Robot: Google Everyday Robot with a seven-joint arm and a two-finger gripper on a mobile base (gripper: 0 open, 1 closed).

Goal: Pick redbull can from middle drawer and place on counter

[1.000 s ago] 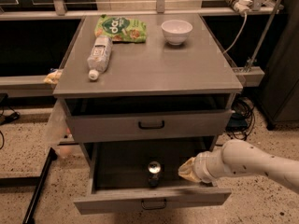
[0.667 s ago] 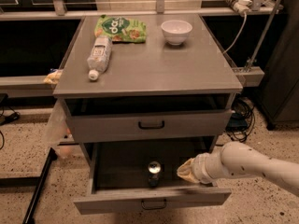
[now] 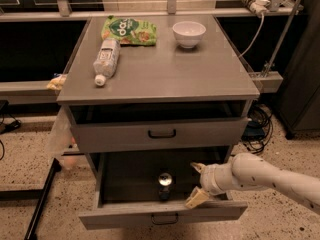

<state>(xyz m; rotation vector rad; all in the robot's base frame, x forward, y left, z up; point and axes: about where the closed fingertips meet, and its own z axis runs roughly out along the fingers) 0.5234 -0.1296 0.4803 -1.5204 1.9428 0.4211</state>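
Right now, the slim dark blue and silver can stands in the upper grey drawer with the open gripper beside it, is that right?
No: the camera view shows the can in the lowest grey drawer, not the upper, with the open gripper beside it.

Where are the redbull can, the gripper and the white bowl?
redbull can (image 3: 165,180): camera view, on its shiny silver top.
gripper (image 3: 196,183): camera view, midway between its open fingertips, right of the can.
white bowl (image 3: 189,38): camera view, on its front outer wall.
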